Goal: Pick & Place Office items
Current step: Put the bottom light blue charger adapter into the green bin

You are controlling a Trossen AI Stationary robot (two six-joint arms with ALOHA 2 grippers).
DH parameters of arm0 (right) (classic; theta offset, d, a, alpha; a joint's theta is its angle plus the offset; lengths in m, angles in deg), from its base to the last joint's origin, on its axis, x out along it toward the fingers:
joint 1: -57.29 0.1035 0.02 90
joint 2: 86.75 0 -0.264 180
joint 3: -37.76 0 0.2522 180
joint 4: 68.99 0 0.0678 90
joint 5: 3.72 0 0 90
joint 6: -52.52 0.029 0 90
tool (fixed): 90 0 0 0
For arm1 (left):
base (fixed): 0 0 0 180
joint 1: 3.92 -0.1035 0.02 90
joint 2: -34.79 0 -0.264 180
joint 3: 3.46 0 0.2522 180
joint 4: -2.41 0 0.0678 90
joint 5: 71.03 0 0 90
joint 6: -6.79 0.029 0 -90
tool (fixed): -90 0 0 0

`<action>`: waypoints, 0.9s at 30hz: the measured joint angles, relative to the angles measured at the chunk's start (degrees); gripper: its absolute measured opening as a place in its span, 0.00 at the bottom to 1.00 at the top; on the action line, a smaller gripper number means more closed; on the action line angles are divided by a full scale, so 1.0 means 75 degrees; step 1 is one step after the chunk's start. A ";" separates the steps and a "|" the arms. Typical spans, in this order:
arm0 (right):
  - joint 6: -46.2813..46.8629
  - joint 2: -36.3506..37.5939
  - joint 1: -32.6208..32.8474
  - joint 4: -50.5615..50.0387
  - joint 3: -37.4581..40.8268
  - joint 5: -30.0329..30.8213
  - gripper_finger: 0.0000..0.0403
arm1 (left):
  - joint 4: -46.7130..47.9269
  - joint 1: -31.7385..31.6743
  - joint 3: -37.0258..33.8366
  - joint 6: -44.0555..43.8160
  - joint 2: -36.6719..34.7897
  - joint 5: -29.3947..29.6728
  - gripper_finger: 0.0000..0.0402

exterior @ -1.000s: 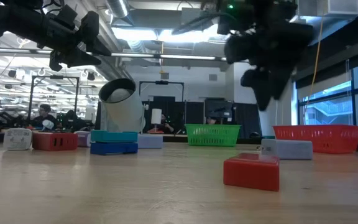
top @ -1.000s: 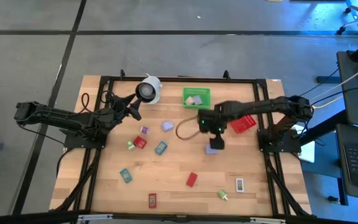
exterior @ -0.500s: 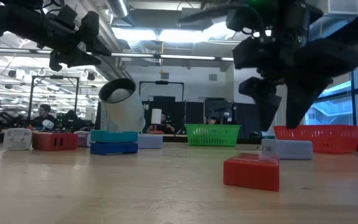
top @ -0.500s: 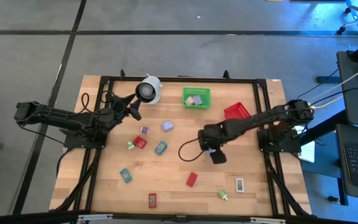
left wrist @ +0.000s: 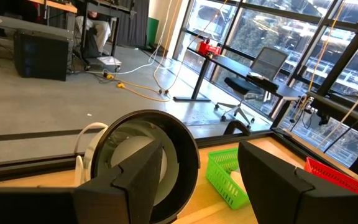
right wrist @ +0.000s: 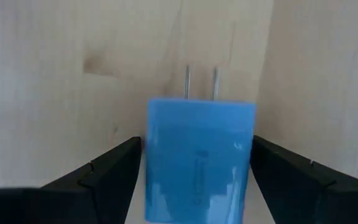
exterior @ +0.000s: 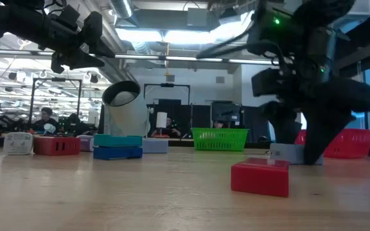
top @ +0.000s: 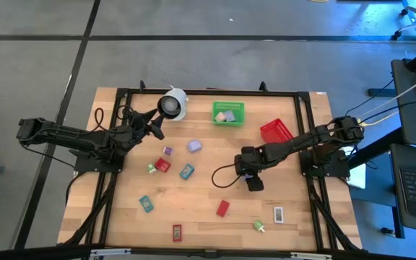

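Descending at frame centre-right, the right gripper [top: 254, 182] has come down from above, fingers spread either side of the lavender plug block [right wrist: 199, 158], not yet closed. Left gripper [top: 155, 124] waits partly open and empty beside the white roll [top: 173, 103], upper left.

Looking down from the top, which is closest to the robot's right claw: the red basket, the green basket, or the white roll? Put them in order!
From the right gripper:
1. Red basket, nearest, just beyond it toward the table's right side.
2. Green basket, at the back, middle.
3. White roll, farthest, back left near the left gripper.

Overhead cam, table-level cam, two wrist cams
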 joint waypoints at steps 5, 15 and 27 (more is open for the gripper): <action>0.1219 0.0022 0.0001 0.0202 0.0107 0.0095 0.73 | -0.0002 -0.0002 0.0000 0.0000 0.0001 0.0001 0.52; 0.2540 0.0020 -0.0003 0.0263 0.0113 0.0168 0.52 | -0.0001 -0.0002 0.0000 0.0000 0.0001 0.0000 0.52; 0.3231 -0.0019 -0.0540 -0.0848 -0.1355 0.0628 0.52 | 0.0000 -0.0001 0.0000 0.0000 0.0000 0.0001 0.52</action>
